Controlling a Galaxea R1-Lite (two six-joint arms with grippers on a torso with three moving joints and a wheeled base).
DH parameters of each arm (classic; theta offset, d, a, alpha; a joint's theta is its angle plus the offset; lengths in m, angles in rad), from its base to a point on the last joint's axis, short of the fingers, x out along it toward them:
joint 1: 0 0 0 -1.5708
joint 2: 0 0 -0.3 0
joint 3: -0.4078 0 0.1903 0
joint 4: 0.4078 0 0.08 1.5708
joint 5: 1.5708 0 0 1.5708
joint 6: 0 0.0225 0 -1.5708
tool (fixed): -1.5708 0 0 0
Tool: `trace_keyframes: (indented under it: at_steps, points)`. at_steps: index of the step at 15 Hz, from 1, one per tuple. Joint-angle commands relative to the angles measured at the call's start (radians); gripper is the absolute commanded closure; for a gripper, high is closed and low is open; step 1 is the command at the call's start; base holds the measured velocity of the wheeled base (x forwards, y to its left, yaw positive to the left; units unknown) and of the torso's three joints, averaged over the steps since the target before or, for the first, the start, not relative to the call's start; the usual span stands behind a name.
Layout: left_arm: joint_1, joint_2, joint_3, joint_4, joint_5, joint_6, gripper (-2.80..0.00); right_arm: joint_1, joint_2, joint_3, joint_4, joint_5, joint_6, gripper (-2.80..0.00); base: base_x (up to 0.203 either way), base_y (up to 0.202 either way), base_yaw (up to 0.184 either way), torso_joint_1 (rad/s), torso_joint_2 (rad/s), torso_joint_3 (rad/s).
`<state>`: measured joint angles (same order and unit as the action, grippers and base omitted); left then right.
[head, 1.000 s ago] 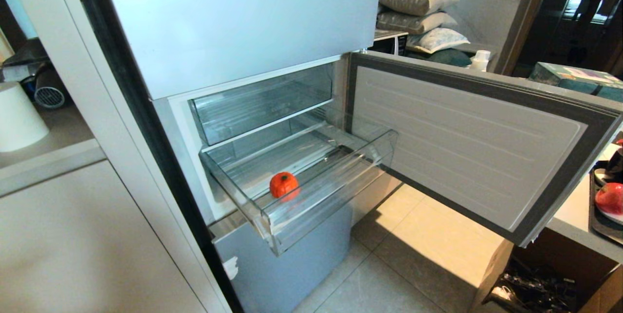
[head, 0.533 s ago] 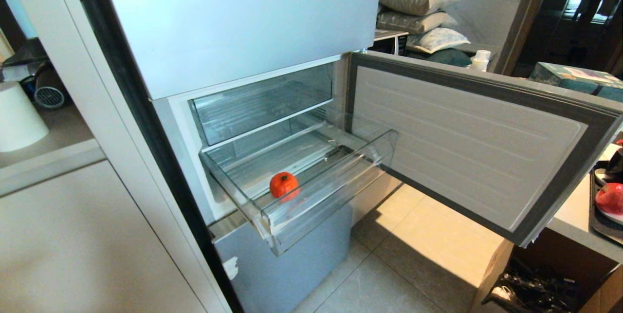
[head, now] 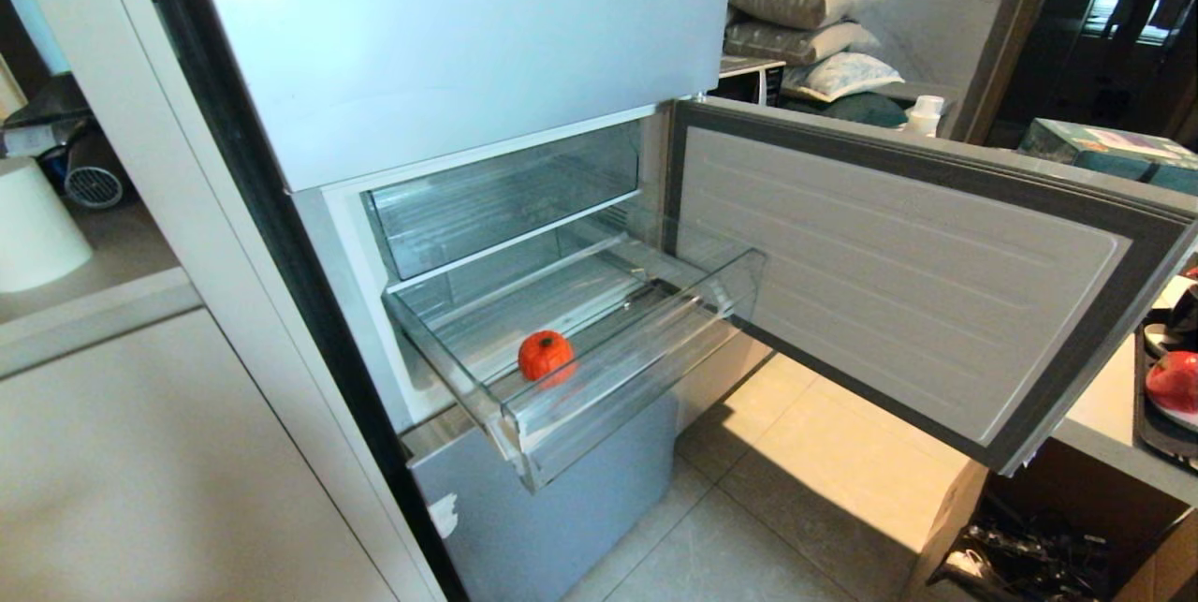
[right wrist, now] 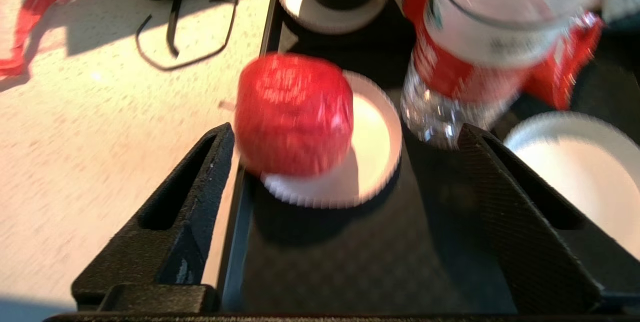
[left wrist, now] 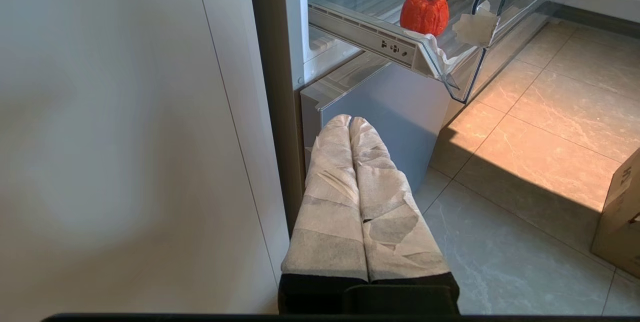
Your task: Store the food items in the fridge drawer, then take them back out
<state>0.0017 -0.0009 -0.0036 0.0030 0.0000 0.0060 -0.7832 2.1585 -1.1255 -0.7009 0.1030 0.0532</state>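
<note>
The fridge drawer (head: 613,387) stands pulled out, clear plastic with a whitish chipped front corner (left wrist: 475,26). An orange-red round food item (head: 546,356) lies on its ribbed floor near the front left corner, also in the left wrist view (left wrist: 424,11). A second food item, a glossy red apple-like fruit (right wrist: 294,114), sits on a white paper plate (right wrist: 372,151) in a black tray (right wrist: 350,262). My right gripper (right wrist: 346,131) hovers open just short of it, nothing between its black fingers. My left gripper (left wrist: 350,120) is shut, held out in front of the fridge.
The fridge door (head: 898,274) swings open to the right. On the tray are a clear bottle with a red label (right wrist: 465,61) and another white plate (right wrist: 575,162). A red ribbon scrap (right wrist: 35,11) and a black cable (right wrist: 190,36) lie on the counter. A cardboard box (head: 1058,536) stands below.
</note>
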Motion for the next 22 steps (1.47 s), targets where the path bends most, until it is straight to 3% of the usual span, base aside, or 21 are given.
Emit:
trace_keyframes:
  at_steps: [1,4,6,19,20,21,22]
  points:
    - [0.0,0.001,0.001,0.0,0.0,0.0,0.0,-0.001,0.087,-0.074,-0.003,0.025,-0.009,-2.8,0.0,0.0,0.0,0.0,0.0,0.0]
    - [0.0,0.001,0.001,0.0,0.0,0.0,0.0,0.002,0.155,-0.163,-0.004,0.046,-0.012,-2.8,0.0,0.0,0.0,0.0,0.0,0.0]
    - [0.0,0.001,0.001,0.0,0.0,0.0,0.0,0.002,0.175,-0.183,-0.005,0.108,-0.011,-2.8,0.0,0.0,0.0,0.0,0.0,0.0]
    - [0.0,0.001,-0.001,0.0,0.0,0.0,0.0,0.015,0.298,-0.284,-0.011,0.129,-0.001,-2.8,0.0,0.0,0.0,0.0,0.0,0.0]
    - [0.0,0.001,0.001,0.0,0.0,0.0,0.0,0.016,0.302,-0.291,-0.011,0.129,-0.001,-0.81,0.0,0.0,0.0,0.0,0.0,0.0]
    - [0.0,0.001,-0.001,0.0,-0.001,0.0,0.0,0.018,0.31,-0.305,-0.011,0.129,0.002,0.0,0.0,0.0,0.0,0.0,0.0,0.0]
    - [0.0,0.001,0.001,0.0,0.0,0.0,0.0,0.019,0.312,-0.311,-0.011,0.129,0.001,0.0,0.0,0.0,0.0,0.0,0.0,0.0]
